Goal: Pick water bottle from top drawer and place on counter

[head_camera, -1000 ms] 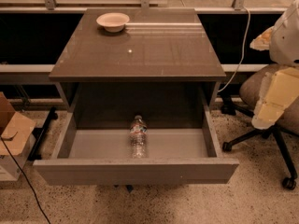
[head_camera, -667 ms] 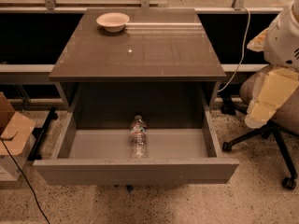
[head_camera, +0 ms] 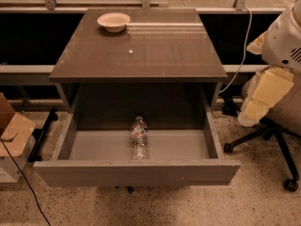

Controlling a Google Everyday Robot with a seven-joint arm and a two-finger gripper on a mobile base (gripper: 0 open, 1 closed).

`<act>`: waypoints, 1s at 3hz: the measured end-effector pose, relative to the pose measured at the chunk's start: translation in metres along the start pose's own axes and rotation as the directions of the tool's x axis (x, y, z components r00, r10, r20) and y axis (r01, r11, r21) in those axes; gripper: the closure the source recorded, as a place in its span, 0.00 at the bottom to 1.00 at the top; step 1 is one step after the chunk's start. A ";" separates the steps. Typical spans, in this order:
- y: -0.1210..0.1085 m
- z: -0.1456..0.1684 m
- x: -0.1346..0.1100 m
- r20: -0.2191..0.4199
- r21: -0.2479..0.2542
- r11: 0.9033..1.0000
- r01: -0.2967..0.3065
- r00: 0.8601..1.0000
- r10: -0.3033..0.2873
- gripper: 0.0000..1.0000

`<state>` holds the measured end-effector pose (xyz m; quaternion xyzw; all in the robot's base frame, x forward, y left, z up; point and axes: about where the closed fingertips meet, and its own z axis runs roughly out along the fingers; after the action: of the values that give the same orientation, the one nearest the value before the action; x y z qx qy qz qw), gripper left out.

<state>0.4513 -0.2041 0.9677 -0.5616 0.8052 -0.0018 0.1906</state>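
You have one cream bowl [head_camera: 113, 21] at 11 o'clock on the counter [head_camera: 141, 55], one clear ribbed water bottle [head_camera: 139, 139] with a pale label band lying cap-rearward at 6 o'clock in the pulled-out top drawer [head_camera: 136, 172], and one gripper [head_camera: 258, 100] at 3 o'clock, apart or together you cannot tell.

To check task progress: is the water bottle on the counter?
No, the water bottle lies in the open top drawer, the counter bears a bowl, and the pincer hangs at the right edge.
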 end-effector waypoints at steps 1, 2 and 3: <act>-0.003 0.012 -0.008 0.007 0.011 0.999 -0.046 0.999 0.046 0.00; -0.006 0.042 -0.021 0.005 -0.005 0.995 -0.097 0.995 0.097 0.00; -0.008 0.075 -0.030 0.007 -0.035 0.986 -0.166 0.986 0.166 0.00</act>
<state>0.4907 -0.1637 0.9089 -0.4958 0.8481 0.0307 0.1844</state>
